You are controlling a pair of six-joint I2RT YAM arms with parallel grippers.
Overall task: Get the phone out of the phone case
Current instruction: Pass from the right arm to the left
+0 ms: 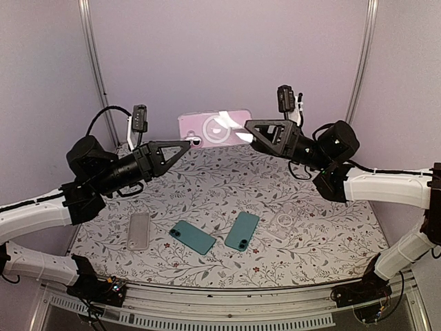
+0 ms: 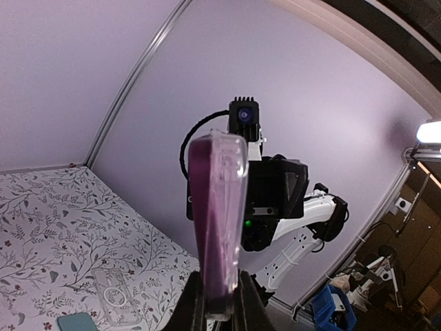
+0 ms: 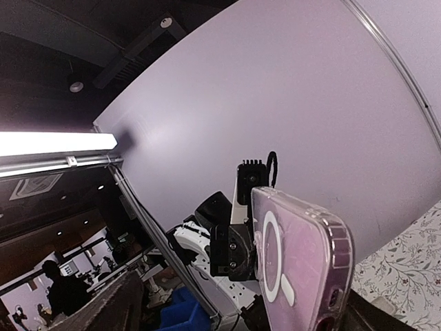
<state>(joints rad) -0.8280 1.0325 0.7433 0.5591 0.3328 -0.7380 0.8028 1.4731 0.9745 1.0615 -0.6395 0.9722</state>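
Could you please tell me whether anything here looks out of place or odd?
Nothing looks damaged or spilled. The only oddity is the pink cased phone held in mid-air: the left gripper clamps one end, while the jaws of the right gripper stand open around the other.

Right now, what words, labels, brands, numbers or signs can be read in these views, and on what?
None: no readable text in any view.
The cased phone: only a white ring and bar on its back, no letters.
Things lying on the table: no marks large enough to read.
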